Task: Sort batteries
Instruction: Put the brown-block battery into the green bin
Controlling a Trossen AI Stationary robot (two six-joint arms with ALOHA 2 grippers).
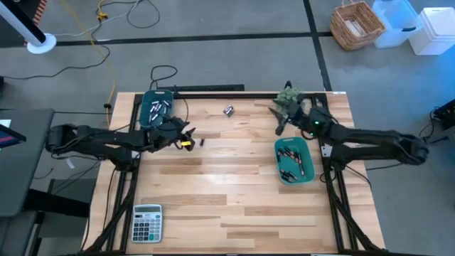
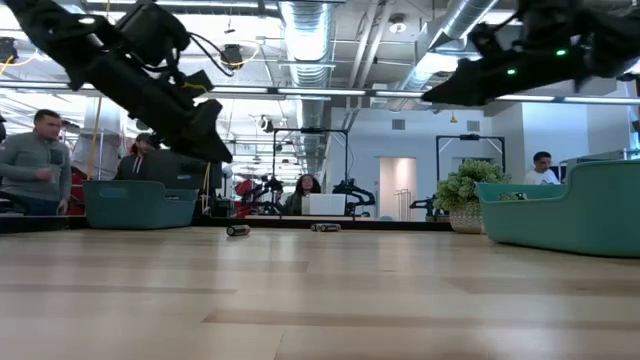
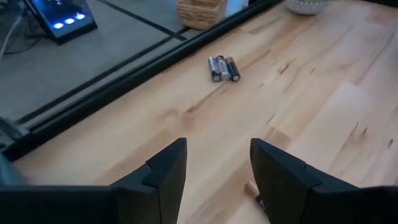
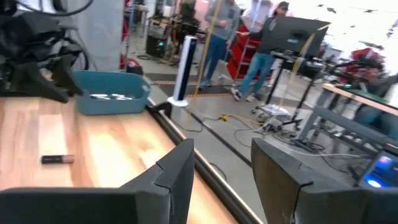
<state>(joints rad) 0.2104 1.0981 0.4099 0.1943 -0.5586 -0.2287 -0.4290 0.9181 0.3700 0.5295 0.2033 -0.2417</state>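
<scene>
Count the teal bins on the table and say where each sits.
2. One teal bin sits at the table's far left edge, beside the left arm, with batteries inside. The other teal bin sits on the right side, by the right arm, also holding batteries. None seems hidden.

On the table (image 1: 234, 192) we see one bin (image 1: 158, 107) at the far left corner with batteries in it, and a second bin (image 1: 294, 160) at the right edge, also holding batteries. A small cluster of batteries (image 1: 229, 110) lies between them near the far edge, and the calculator (image 1: 147, 222) sits at the near left corner
</scene>
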